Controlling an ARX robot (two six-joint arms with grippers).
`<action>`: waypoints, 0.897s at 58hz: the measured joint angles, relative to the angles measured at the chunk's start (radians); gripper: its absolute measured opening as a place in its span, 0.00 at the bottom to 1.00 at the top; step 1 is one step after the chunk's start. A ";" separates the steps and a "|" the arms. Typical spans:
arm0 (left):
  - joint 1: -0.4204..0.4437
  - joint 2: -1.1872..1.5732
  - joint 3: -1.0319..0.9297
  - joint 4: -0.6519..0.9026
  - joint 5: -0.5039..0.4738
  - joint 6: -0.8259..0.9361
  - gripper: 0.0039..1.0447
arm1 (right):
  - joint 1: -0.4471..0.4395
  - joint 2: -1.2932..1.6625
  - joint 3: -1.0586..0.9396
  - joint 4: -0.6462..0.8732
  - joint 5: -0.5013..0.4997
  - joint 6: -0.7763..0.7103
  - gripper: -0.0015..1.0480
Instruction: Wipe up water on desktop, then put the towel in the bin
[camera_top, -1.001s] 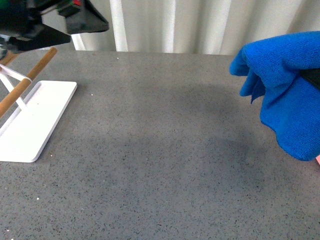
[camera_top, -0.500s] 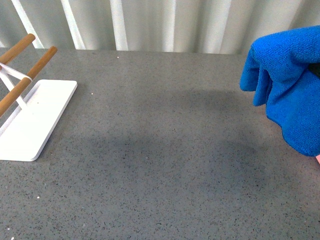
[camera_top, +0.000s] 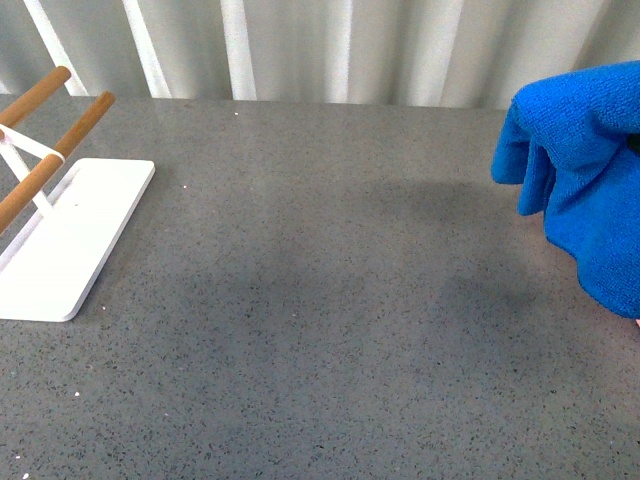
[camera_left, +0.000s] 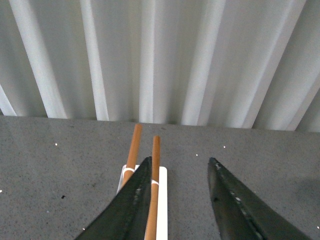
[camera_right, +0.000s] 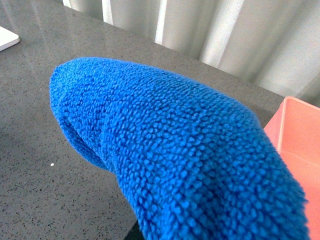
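The bright blue towel (camera_top: 585, 190) hangs bunched in the air at the right edge of the front view, above the dark grey speckled desktop (camera_top: 330, 300). It fills the right wrist view (camera_right: 185, 165) and hides the right gripper, which is shut on it. A corner of the salmon-pink bin (camera_right: 297, 135) shows beside the towel in the right wrist view. My left gripper (camera_left: 180, 170) is open and empty above the desktop (camera_left: 60, 165), its dark fingers (camera_left: 127, 210) over the rack's rods. No water spot shows clearly.
A white rack base (camera_top: 65, 235) with wooden rods (camera_top: 55, 140) stands at the left of the desktop; it also shows in the left wrist view (camera_left: 155, 180). A white pleated curtain (camera_top: 330, 45) runs along the far edge.
The towel has moved to the right, further out of the front view. The left arm, seen at top left a second ago, has left that view.
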 joint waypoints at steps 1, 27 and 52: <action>-0.005 -0.009 -0.011 0.000 -0.005 0.001 0.29 | 0.000 0.000 0.000 0.000 0.000 0.000 0.04; -0.141 -0.269 -0.163 -0.105 -0.135 0.008 0.03 | 0.036 -0.049 -0.011 -0.010 0.018 0.017 0.04; -0.142 -0.473 -0.221 -0.224 -0.138 0.010 0.03 | 0.065 -0.112 -0.046 -0.002 0.042 0.056 0.04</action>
